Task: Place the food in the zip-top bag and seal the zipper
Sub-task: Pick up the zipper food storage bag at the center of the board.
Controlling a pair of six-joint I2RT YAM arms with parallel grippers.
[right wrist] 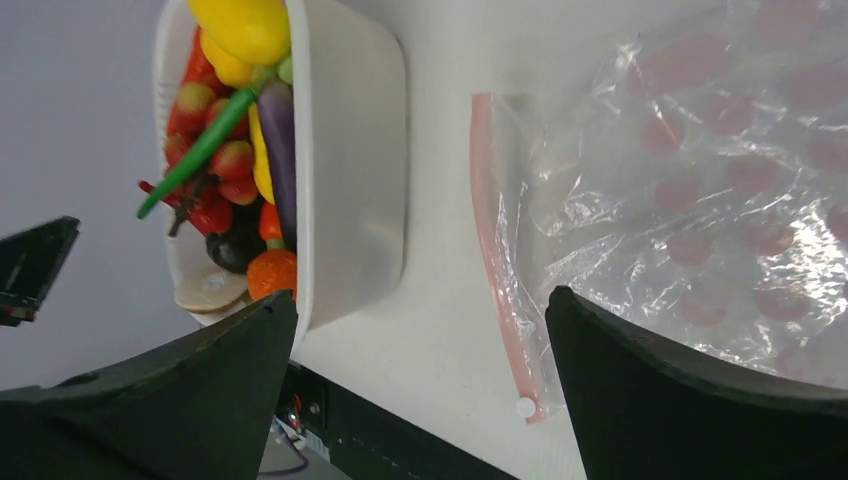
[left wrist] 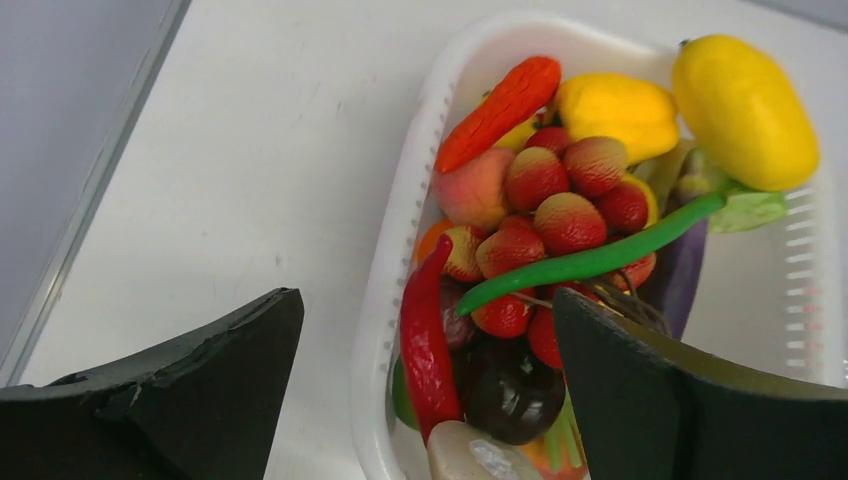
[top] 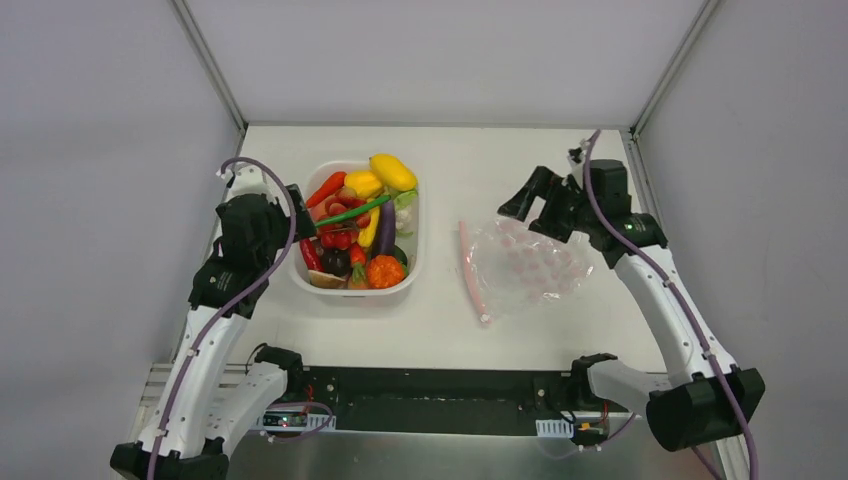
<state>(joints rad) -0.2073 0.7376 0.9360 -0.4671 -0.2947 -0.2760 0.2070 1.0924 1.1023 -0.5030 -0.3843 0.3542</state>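
Observation:
The food is a heap of glossy toy fruits and vegetables in a white tub left of centre. My left gripper hangs open over the tub's left rim. In the left wrist view a red chili and a dark plum lie below the gripper, and nothing is held. The clear zip-top bag lies flat to the right, its pink zipper facing the tub. My right gripper is open above the bag's far edge; its wrist view shows the bag and zipper below the gripper.
Grey walls enclose the white table on the left, back and right. A black rail with the arm bases runs along the near edge. A strip of bare table separates tub and bag.

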